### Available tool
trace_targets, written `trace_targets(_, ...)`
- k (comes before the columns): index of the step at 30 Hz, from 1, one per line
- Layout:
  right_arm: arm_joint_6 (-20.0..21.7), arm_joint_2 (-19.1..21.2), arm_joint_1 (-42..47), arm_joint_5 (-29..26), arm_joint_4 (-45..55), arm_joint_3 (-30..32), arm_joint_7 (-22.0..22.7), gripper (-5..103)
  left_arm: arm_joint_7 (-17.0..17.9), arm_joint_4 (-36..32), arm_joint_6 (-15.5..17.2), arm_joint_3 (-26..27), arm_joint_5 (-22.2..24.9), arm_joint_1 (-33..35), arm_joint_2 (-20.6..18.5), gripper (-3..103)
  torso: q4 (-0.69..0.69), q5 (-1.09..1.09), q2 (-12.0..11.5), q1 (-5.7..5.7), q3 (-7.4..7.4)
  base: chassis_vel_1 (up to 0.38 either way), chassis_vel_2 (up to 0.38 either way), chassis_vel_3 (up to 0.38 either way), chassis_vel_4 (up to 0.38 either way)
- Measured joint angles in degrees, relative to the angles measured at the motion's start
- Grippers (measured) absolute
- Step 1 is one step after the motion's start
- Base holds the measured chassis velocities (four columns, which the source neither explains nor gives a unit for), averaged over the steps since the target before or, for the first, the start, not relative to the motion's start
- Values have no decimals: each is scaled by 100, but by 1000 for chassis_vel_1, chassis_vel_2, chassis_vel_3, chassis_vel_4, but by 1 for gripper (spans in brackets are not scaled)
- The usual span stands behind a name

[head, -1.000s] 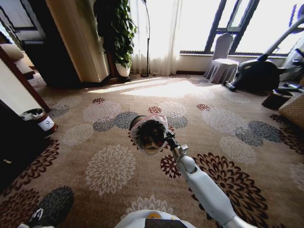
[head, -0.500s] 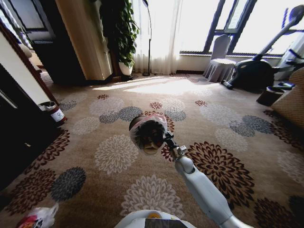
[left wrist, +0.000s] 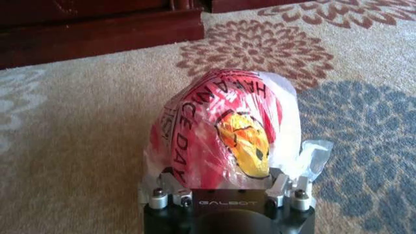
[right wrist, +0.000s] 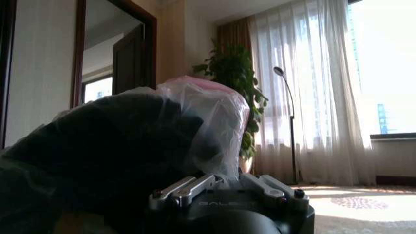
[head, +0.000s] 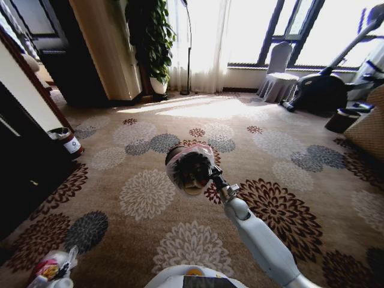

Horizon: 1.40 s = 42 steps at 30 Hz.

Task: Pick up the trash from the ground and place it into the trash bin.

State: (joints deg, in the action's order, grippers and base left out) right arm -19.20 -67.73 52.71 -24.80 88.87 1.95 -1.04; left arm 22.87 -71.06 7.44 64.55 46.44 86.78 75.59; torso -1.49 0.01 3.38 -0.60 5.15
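1. Right arm reached forward over the patterned carpet [head: 288,150], right gripper [head: 207,175] clamped on the trash bin [head: 189,170], a small dark round bin with a whitish plastic bag bunched over its rim, held up off the floor with its mouth toward the head camera.
2. Right wrist view: the bin's bag-covered dark body [right wrist: 117,151] sat directly ahead of the gripper, fingers [right wrist: 185,189] closed against it.
3. Left gripper [left wrist: 227,187] sat low at the robot's left, still open, closing around trash [left wrist: 224,131]: a red-and-yellow printed wrapper inside clear plastic, above the carpet.
4. Head view: that same bundle [head: 53,268] at lower left.
5. Larger white-labelled dark bin [head: 66,141] stood by the dark furniture, well apart from both grippers.
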Motion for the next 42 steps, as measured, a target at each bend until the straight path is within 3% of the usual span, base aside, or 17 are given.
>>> trace_targets(12,-14,-76,46,-2,-8,-27,-1,0,-166,-269,-499,70,-399,215,188,38,1,-3,0,0,0,0,0,0,0)
trace_targets(14,-151,-65,39,-150,2,-42,-1,0,-387,-452,-918,109,-452,266,191,27,2,-1,0,0,0,0,0,0,0)
trace_targets(15,-151,-65,39,-150,2,-42,-1,0,-387,-452,-918,109,-452,266,191,27,2,-1,0,0,0,0,0,0,0)
trace_targets(18,-232,-4,-106,-302,19,-42,-2,0,-1188,-1180,-1520,183,-396,477,233,13,0,-1,0,0,0,0,0,0,0)
trace_targets(19,-232,-4,-106,-302,19,-42,-2,0,-1188,-1180,-1520,183,-396,477,233,13,0,-1,0,0,0,0,0,0,0)
trace_targets(21,-278,34,-279,-353,-96,-63,-2,0,-1758,-1899,-1741,249,-171,593,253,9,2,-2,0,0,0,0,0,0,0)
trace_targets(24,-324,26,-443,-401,-257,-102,0,0,-2113,-2532,-1833,262,114,652,204,3,2,1,0,0,0,0,0,0,0)
trace_targets(25,-410,-97,-738,-509,-637,-222,0,0,-2507,-3488,-1717,56,680,744,1,1,3,3,0,0,0,0,0,0,0)
trace_targets(26,-439,-183,-890,-538,-826,-291,0,0,-2706,-3885,-1560,-110,990,799,-106,1,2,0,0,0,0,0,0,0,0)
trace_targets(28,-447,-250,-989,-566,-947,-340,2,0,-2819,-4128,-1447,-262,1172,828,-179,1,2,1,0,0,0,0,0,0,0)
trace_targets(30,-448,-466,-1284,-638,-1258,-527,2,0,-3000,-4710,-888,-730,1623,822,-327,1,3,-2,0,0,1,0,0,0,0)
trace_targets(31,-448,-466,-1284,-638,-1258,-527,2,0,-3000,-4710,-888,-730,1623,822,-327,1,3,-2,0,0,1,0,0,0,0)
trace_targets(36,-453,-766,-1822,-455,-1799,-977,-1,0,-3071,-5798,237,-1543,2861,729,-414,1,0,-2,0,0,1,0,0,0,0)
trace_targets(39,-456,-818,-1912,-399,-1887,-1091,-1,0,-3069,-6046,566,-1696,3350,714,-490,1,0,-1,0,0,1,0,0,0,0)
trace_targets(40,-465,-844,-1951,-348,-1923,-1134,-1,0,-2990,-6174,678,-1763,3726,697,-531,1,2,-2,0,-1,1,0,0,0,0)
trace_targets(41,-513,-909,-2005,-207,-1999,-1194,-2,0,-2668,-6462,869,-1871,4606,667,-583,1,2,-1,0,0,0,0,0,0,0)
trace_targets(42,-513,-909,-2005,-207,-1999,-1194,-2,0,-2668,-6462,869,-1871,4606,667,-583,1,2,-1,0,0,0,0,0,0,0)
